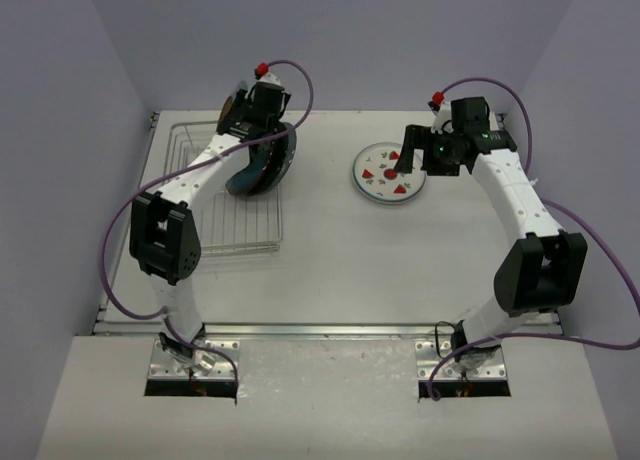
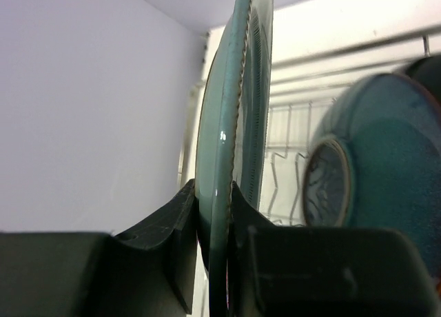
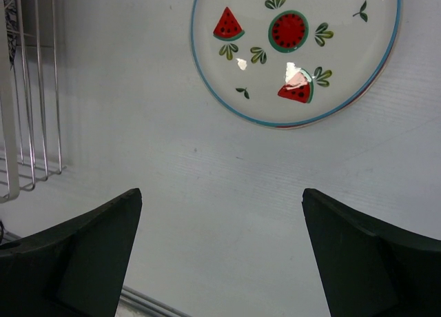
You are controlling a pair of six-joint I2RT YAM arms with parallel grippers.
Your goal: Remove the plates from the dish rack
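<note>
My left gripper (image 2: 213,193) is shut on the rim of a grey-blue plate (image 2: 224,117) that stands on edge. A dark teal plate (image 2: 375,172) stands just to its right, over the wire dish rack (image 2: 286,158). In the top view my left gripper (image 1: 257,118) is at the rack's (image 1: 245,225) far right corner, among the dark upright plates (image 1: 262,165). A white plate with red watermelon shapes (image 1: 389,172) lies flat on the table. My right gripper (image 1: 405,158) hovers over it, open and empty. In the right wrist view this plate (image 3: 296,48) lies beyond the gripper (image 3: 222,200).
The held plate's brownish side (image 1: 228,108) shows to the left of my left gripper at the rack's far end. The rack's right side (image 3: 27,124) shows at the left of the right wrist view. Pale lavender walls close in the table on three sides.
</note>
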